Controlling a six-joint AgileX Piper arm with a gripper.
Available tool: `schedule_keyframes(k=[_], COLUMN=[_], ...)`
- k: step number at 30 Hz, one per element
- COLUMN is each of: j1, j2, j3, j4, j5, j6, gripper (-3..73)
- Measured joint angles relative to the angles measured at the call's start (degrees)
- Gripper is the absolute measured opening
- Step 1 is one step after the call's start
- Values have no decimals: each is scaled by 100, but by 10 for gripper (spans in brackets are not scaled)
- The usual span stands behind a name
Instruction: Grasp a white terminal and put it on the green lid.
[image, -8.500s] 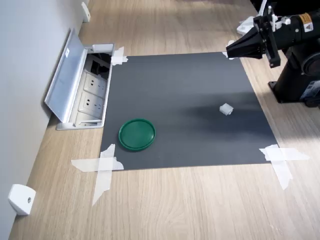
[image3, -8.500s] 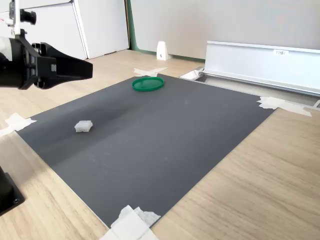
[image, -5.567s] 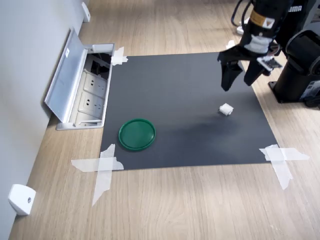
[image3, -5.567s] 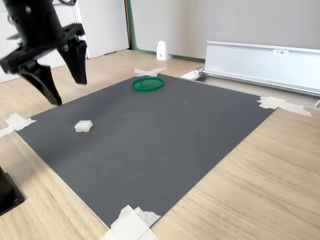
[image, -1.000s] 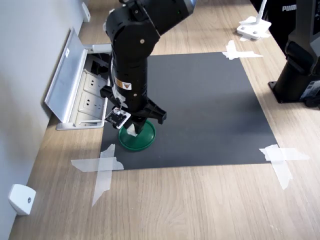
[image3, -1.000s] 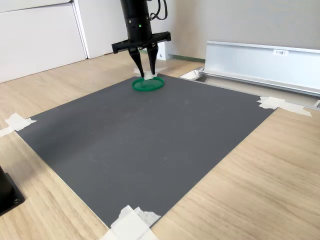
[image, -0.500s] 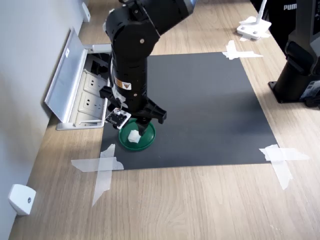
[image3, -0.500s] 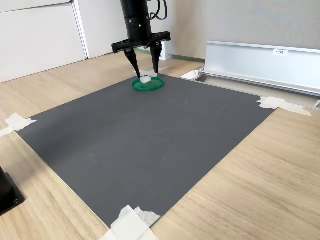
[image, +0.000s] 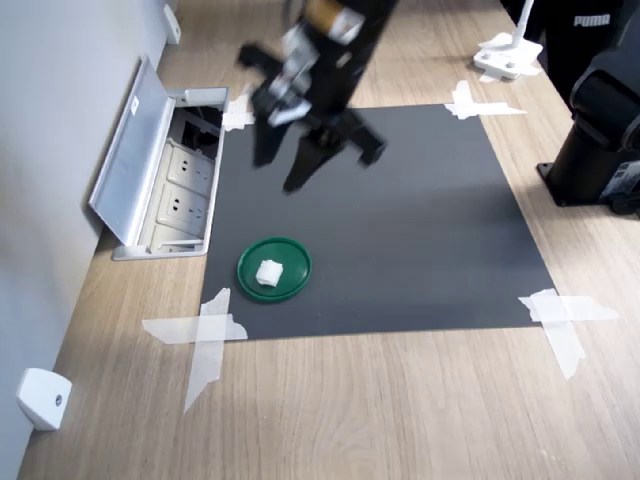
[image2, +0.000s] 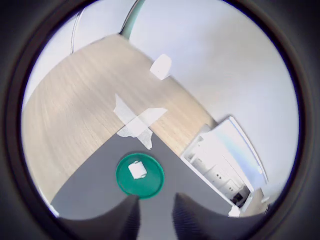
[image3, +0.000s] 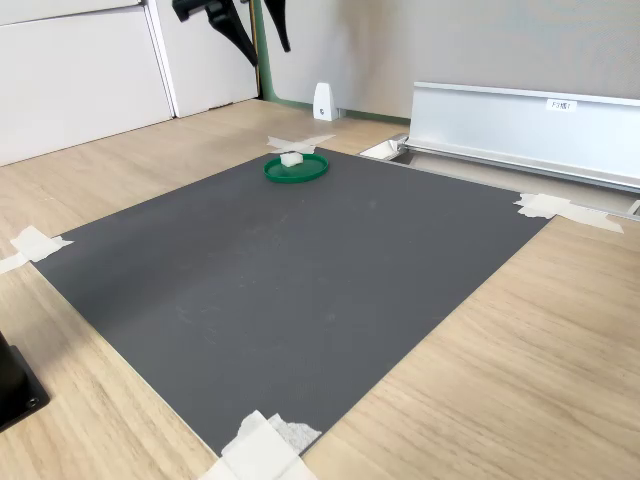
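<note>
Resting on the green lid (image: 274, 268), the white terminal (image: 268, 272) sits slightly off the lid's centre, loose and touched by nothing — the wrist view shows the same, the terminal (image2: 137, 170) lying inside the raised rim of the lid (image2: 140, 175). It is too small and blocky to tell a long axis or which way it points. The lid lies flat on the dark mat (image: 400, 220), close to the mat's corner nearest the taped cross (image: 205, 335) and the open socket box (image: 160, 180). In the second exterior view the terminal (image3: 291, 158) and lid (image3: 296, 168) sit at the mat's far corner.

Well above the mat, the gripper (image: 282, 165) hangs blurred in the first exterior view, its two fingers (image: 301, 166) spread apart and holding nothing. The second exterior view shows only the finger tips of the gripper (image3: 262, 35) at the picture's top edge, likewise parted. The wrist view shows both fingertips (image2: 125, 220) with a clear gap between them.
</note>
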Motion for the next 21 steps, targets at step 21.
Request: schedule_keyframes(k=[21], j1=[-1505], j2=[-5756], j3=[3114], j4=[391], j5=[-1067], j6=[1864], gripper=[-5])
